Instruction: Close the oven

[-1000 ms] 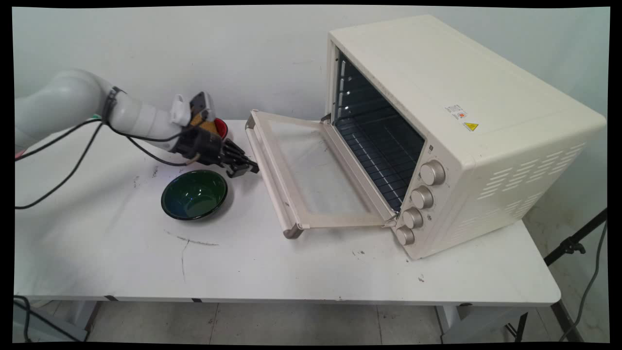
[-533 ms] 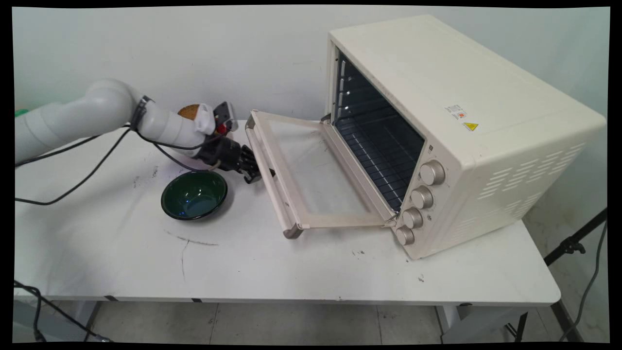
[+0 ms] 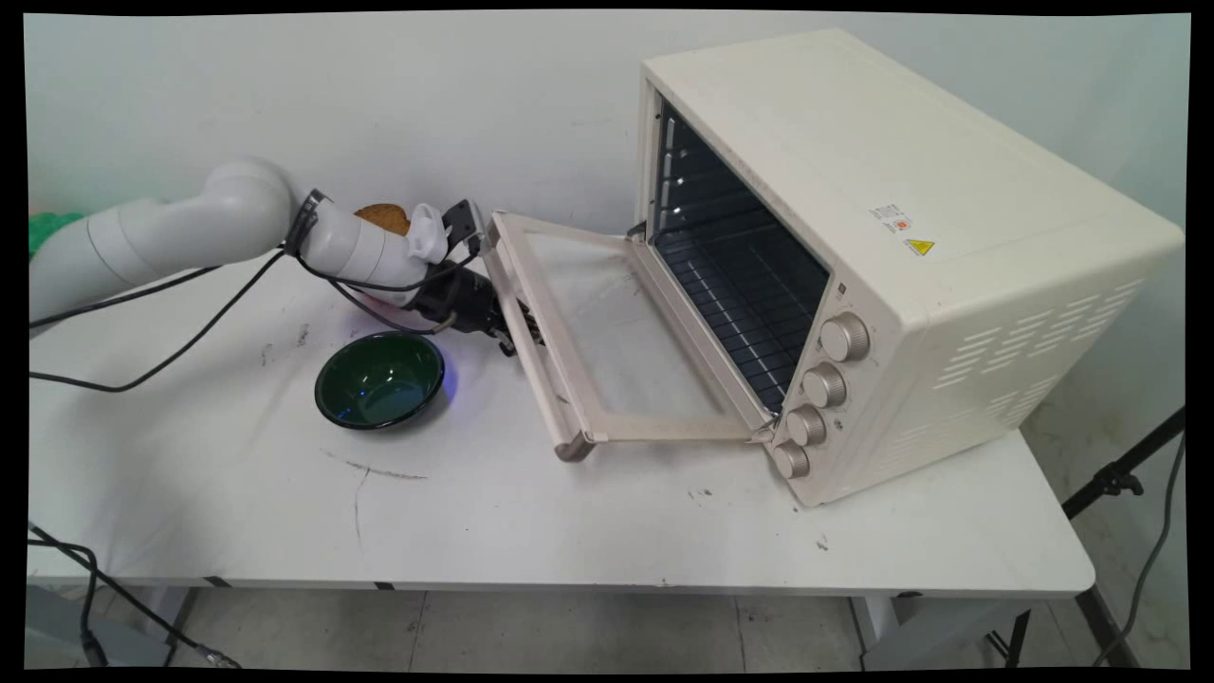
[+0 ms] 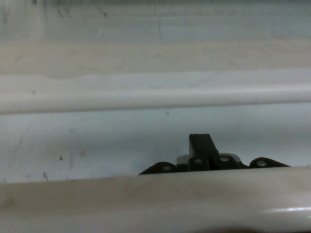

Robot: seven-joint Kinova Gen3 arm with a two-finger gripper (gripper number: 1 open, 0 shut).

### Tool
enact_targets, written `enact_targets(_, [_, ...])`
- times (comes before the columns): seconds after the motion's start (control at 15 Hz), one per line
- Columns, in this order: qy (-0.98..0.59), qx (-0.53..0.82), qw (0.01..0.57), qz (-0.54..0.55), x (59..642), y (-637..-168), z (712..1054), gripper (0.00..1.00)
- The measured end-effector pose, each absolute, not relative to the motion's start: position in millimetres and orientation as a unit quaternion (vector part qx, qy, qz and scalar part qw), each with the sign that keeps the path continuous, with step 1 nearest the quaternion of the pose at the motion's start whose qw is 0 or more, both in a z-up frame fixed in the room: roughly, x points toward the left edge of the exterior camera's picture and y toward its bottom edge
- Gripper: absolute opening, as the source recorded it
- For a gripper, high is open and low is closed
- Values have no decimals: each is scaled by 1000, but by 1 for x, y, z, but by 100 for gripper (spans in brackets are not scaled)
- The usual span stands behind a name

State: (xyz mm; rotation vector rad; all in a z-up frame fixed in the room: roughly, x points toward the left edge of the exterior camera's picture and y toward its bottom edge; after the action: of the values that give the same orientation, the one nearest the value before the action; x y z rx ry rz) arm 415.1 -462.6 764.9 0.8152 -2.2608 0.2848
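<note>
The black gripper [image 3: 513,334] sits low against the handle bar [image 3: 545,398] of the oven [image 3: 901,237] door [image 3: 616,332], which hangs open, its two fingers squeezed together with nothing seen between them, and a green bowl [image 3: 379,379] rests just beside it on the white table [image 3: 569,531].

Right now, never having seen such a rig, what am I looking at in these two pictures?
A white robot arm reaches in from the left over a white table. Its black claw sits under the edge of the open door of a cream toaster oven, and the door is slightly raised. The wide picture comes from a fixed camera above the table's near side. The other comes from a camera on the hand: the pale bars are the door's edge, seen close, with the claw poking up behind the lower one. A green bowl stands beside the claw; something brown shows behind the arm.
</note>
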Motion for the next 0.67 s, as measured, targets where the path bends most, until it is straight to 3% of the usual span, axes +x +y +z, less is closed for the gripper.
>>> enact_targets(0.67, [-866,314,374,114,404,-472,808,0])
